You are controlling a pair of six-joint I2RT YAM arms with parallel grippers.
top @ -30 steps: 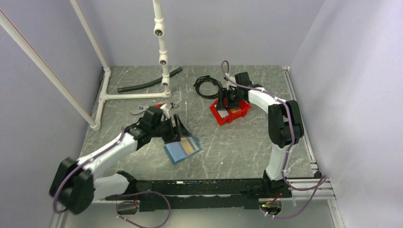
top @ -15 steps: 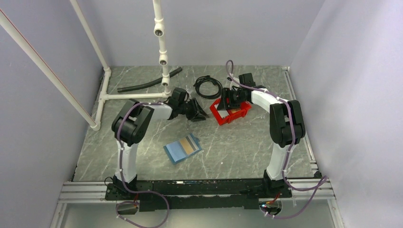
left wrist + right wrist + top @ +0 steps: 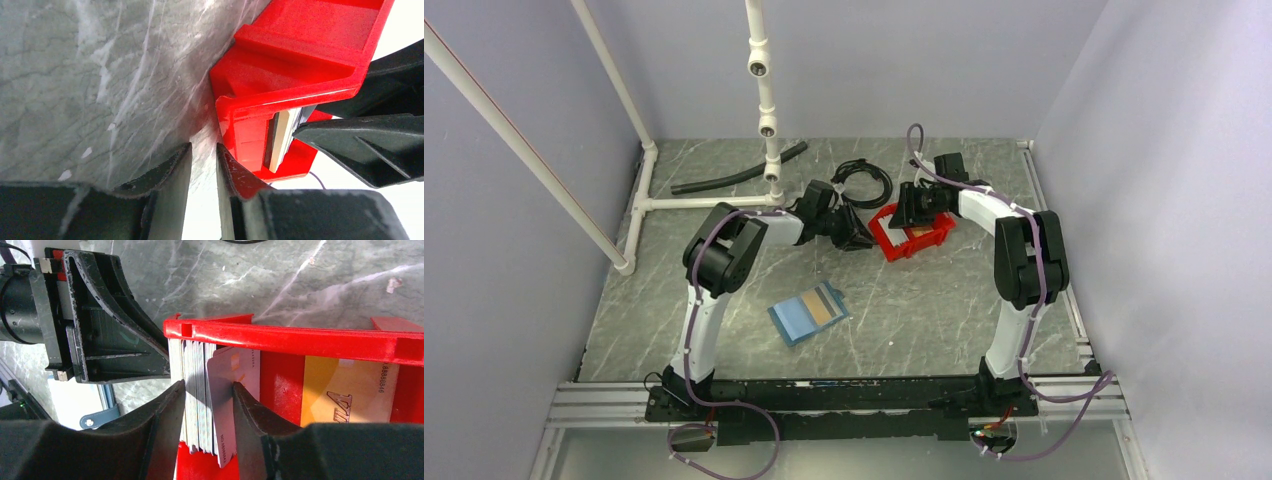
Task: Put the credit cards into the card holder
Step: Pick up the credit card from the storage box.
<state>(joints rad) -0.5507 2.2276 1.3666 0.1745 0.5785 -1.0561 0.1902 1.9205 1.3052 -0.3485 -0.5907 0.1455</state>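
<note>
The blue card holder (image 3: 796,320) lies flat on the table in front of the arms, with a tan-orange card (image 3: 826,308) on its right part. My right gripper (image 3: 209,385) reaches down into the red bin (image 3: 300,337) and is closing on a stack of white credit cards (image 3: 200,370) standing on edge; it also shows in the top view (image 3: 914,205). An orange card (image 3: 345,390) lies flat in the bin. My left gripper (image 3: 204,147) sits low on the table against the bin's left corner (image 3: 300,65), with the jaws almost together and nothing between them.
A coiled black cable (image 3: 861,183) lies behind the bin. A black hose (image 3: 739,177) and a white pipe frame (image 3: 704,202) stand at the back left. The table's right rail (image 3: 1064,280) runs beside the right arm.
My left arm has swung from over the card holder to the back, up to the red bin's left side. The right gripper has stayed in the bin.
</note>
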